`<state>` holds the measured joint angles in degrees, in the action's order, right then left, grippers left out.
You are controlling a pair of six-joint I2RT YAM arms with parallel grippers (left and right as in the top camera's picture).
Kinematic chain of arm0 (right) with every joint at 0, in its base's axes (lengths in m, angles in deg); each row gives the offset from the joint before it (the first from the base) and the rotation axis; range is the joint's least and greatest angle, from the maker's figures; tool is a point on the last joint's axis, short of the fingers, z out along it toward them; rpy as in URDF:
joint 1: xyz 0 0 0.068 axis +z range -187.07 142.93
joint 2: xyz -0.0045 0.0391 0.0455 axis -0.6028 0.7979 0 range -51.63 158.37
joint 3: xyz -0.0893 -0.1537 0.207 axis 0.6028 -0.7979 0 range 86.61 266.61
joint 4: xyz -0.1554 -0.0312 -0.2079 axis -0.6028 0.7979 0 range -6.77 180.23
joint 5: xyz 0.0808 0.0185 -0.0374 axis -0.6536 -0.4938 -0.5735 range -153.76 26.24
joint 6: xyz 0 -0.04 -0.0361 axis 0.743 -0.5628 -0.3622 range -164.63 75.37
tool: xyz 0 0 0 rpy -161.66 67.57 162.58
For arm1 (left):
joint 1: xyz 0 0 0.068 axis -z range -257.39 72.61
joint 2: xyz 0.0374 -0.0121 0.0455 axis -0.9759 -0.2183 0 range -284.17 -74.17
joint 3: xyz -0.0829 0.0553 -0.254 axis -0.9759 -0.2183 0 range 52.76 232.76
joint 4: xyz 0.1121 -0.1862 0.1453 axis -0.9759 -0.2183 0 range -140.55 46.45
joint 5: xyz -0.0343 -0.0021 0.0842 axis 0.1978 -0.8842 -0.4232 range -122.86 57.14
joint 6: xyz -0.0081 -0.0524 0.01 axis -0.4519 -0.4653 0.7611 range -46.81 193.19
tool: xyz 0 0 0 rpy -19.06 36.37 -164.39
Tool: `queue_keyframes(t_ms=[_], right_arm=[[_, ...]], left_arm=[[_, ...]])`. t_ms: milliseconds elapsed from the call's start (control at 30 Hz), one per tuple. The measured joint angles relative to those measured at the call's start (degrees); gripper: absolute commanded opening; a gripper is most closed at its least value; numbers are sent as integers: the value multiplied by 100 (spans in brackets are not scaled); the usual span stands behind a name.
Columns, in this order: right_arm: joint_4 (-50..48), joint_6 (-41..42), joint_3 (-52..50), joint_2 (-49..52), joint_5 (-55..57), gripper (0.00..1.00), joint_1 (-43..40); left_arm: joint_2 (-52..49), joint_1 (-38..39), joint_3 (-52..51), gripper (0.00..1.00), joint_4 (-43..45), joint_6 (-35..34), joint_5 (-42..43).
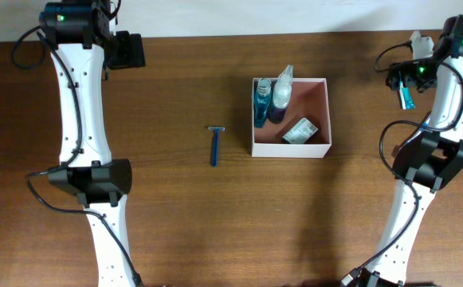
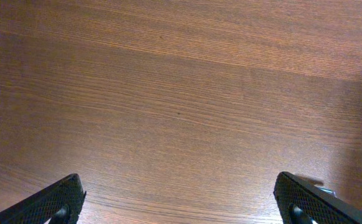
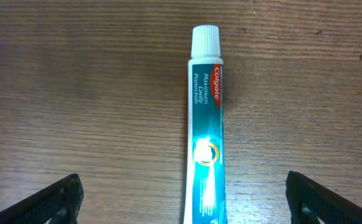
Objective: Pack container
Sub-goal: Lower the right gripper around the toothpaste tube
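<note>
The square open-top container, white-walled and pinkish-tan inside, sits on the brown wooden surface well to the left of the right pincer; inside it stand a blue-liquid bottle and a clear spray bottle, with a small green-and-white carton beside them (the far right corner looks freest). The step in hand, I judge, is picking up the teal-and-white toothpaste tube, which lies flat straight below that pincer, midway between its fingers, white cap pointing away; come straight down, close across the tube's middle, and lift clear of the wall before crossing. The right pincer is spread wide, touching nothing; the left pincer is likewise released over bare wood, with a blue plastic razor off to its right, nearer the container.
</note>
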<state>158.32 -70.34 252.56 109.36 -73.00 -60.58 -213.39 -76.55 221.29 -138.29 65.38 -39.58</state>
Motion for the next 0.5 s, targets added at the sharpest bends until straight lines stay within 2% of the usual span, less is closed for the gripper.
queue_keyframes(t_ms=[500], right_arm=[[24, -2, -13, 393, 372, 99, 9]], left_arm=[[0, 0, 0, 99, 2, -2, 0]])
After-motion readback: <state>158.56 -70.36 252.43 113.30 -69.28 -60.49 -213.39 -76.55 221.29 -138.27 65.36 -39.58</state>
